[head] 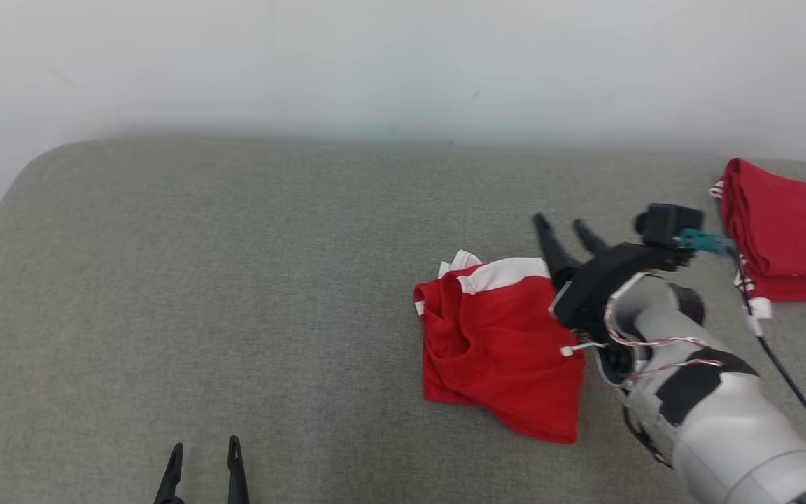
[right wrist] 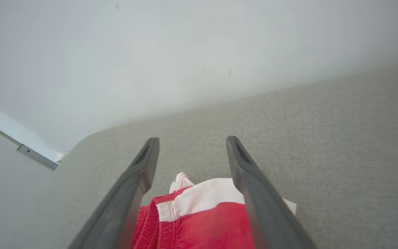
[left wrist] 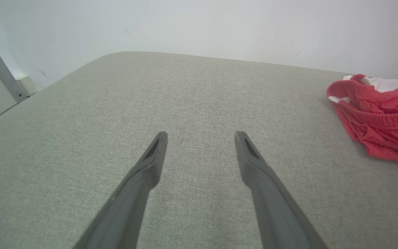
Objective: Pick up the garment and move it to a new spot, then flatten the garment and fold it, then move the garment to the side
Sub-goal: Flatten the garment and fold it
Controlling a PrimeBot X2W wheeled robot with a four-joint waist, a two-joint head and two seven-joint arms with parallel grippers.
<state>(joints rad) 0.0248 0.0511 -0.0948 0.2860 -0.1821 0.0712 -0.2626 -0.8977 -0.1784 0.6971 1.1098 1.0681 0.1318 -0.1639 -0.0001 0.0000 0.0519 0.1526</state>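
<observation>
A red garment (head: 497,346) with white trim lies crumpled on the grey padded table (head: 235,280), right of centre. It also shows at the right edge of the left wrist view as the garment (left wrist: 378,117), and low in the right wrist view as the garment (right wrist: 202,218). My right gripper (head: 565,227) hovers over the garment's far right edge, open, with nothing between its fingers (right wrist: 140,173). The left gripper (head: 205,451) sits open at the near edge, well left of the garment, empty, its fingers (left wrist: 154,159) above bare fabric.
A second red garment (head: 788,234) with white trim lies folded at the table's far right. A white wall (head: 403,63) runs behind the table. A black cable (head: 788,378) trails from my right wrist. The left half of the table is open fabric.
</observation>
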